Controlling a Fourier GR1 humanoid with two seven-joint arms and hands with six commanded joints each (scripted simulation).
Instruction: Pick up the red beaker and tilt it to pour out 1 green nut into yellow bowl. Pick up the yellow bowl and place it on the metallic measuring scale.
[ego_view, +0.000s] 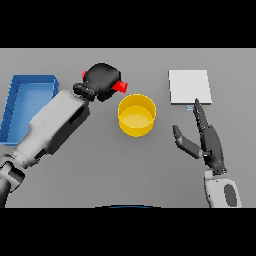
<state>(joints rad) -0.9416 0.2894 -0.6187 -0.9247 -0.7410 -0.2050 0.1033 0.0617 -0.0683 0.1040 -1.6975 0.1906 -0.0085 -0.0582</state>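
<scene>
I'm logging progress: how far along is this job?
Done: the left hand has picked up the red beaker. In hand: it holds the beaker beside the yellow bowl; no nut shows inside. Left: pouring, then moving the bowl onto the scale, near the open right hand.

The left arm reaches up toward one o'clock, its left hand (101, 80) curled tight in a grasp. The right hand (209, 142) rises from the five o'clock corner, fingers straight toward twelve, thumb spread toward ten o'clock.

Bare lab bench, grey table (75, 185), metallic measuring scale (189, 86), blue tray (15, 100)
</scene>
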